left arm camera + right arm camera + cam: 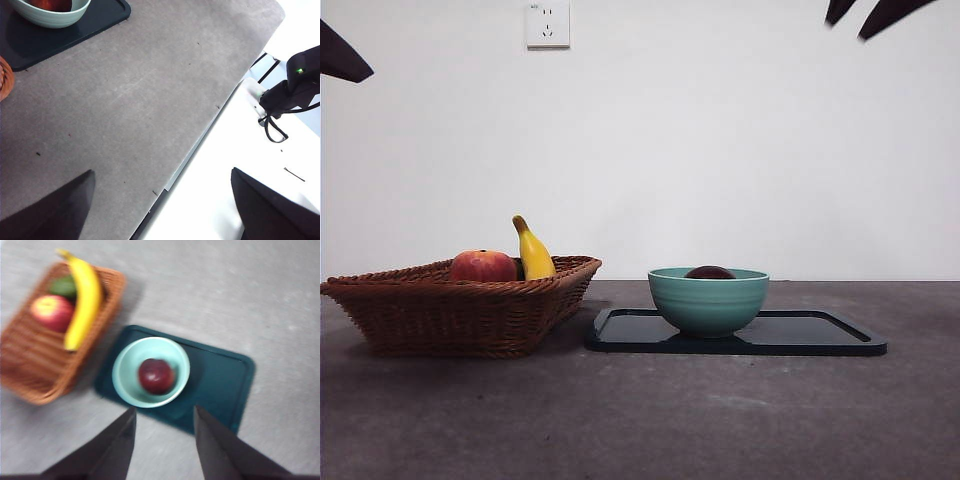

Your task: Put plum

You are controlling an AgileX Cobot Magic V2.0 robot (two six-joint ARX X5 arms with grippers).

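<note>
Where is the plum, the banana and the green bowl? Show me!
plum (156,375): right wrist view, middle of its dark skin, inside the bowl.
banana (85,300): right wrist view, middle of its yellow body, in the basket.
green bowl (708,305): front view, its outer wall.

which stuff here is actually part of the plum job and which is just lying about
Part of the job:
- plum, lying in the bowl
- teal bowl, standing on the dark tray
- right pincer, open, high above the bowl

Just lying about:
- wicker basket
- banana, red-orange fruit and a green item in the basket
- left pincer, open, away over the table edge
</note>
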